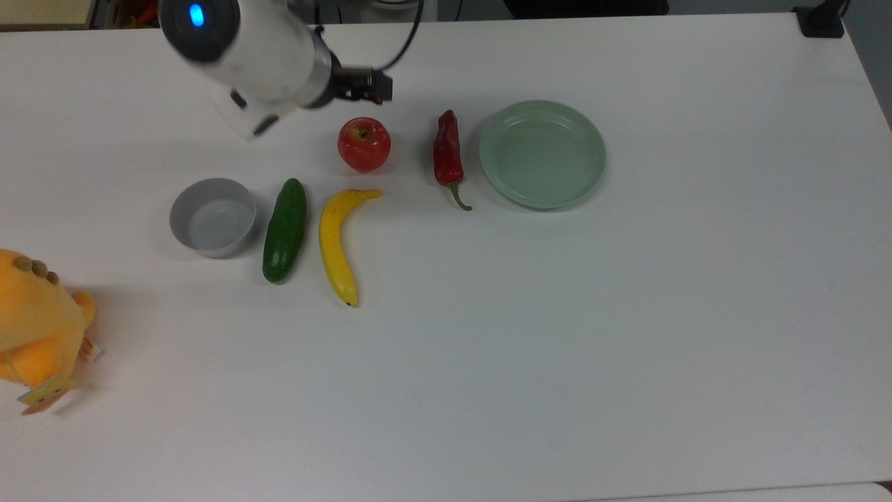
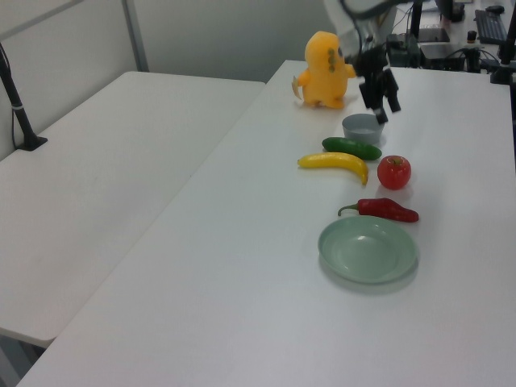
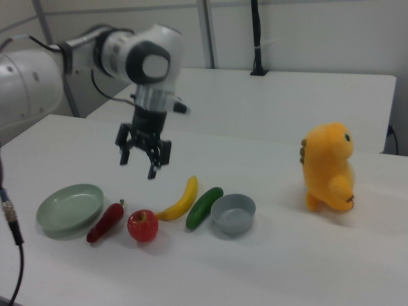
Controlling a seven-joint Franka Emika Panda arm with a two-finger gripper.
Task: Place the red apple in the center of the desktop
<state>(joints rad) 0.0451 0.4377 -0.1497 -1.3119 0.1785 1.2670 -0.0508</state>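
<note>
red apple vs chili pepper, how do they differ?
The red apple is round; the chili pepper is long and tapered. The apple sits upright, stem dimple up; the pepper lies flat with a green stem. Both are red and rest on the desktop, apart from each other.

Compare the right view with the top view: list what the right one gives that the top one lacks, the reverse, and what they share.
Right view's own: the gripper seen side-on, open, hanging above the desktop clear of the red apple; the whole yellow plush toy; a second table behind. Top view's own: the apple's stem dimple from above and the broad bare desktop toward the top view's bottom. Shared: apple, red chili, green plate, banana, cucumber, grey bowl.
</note>
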